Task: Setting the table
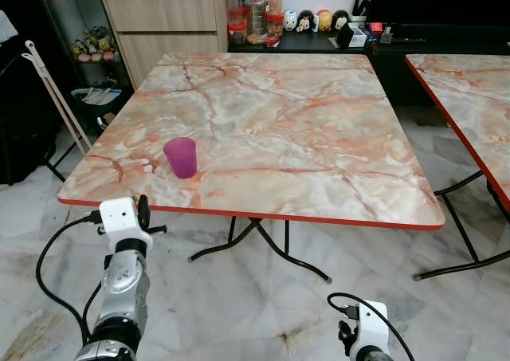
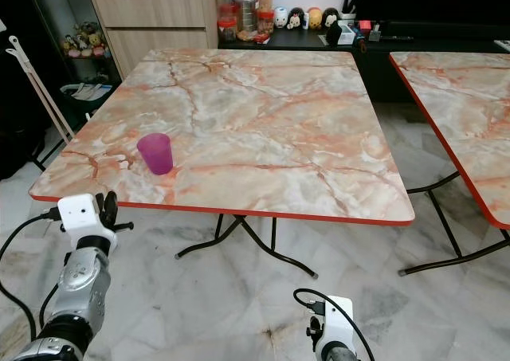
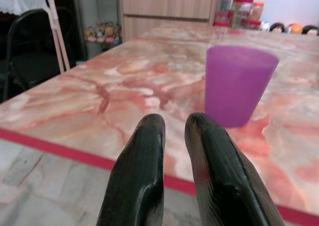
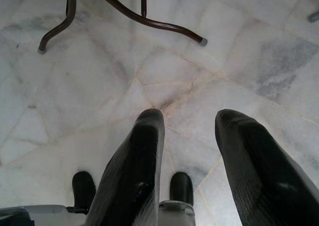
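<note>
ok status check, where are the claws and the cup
Left claw shut, empty, at the table edge short of the purple cup. Right claw open, low, pointing at the floor. Cup upright near the table's front-left edge, nothing between it and the left claw.

Red-lidded jars (image 1: pixel 253 12) and small figurines (image 1: pixel 314 20) on a dark counter against the far wall. Wooden drawer cabinet (image 1: pixel 163 26) left of the jars. Glass shelf with toys (image 1: pixel 94 44). Second marble table (image 1: pixel 470 106) on the right. Marble floor (image 1: pixel 263 297).

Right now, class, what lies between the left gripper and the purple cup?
Only bare marble tabletop and its red edge separate the left gripper from the purple cup, as the left wrist view shows.
</note>
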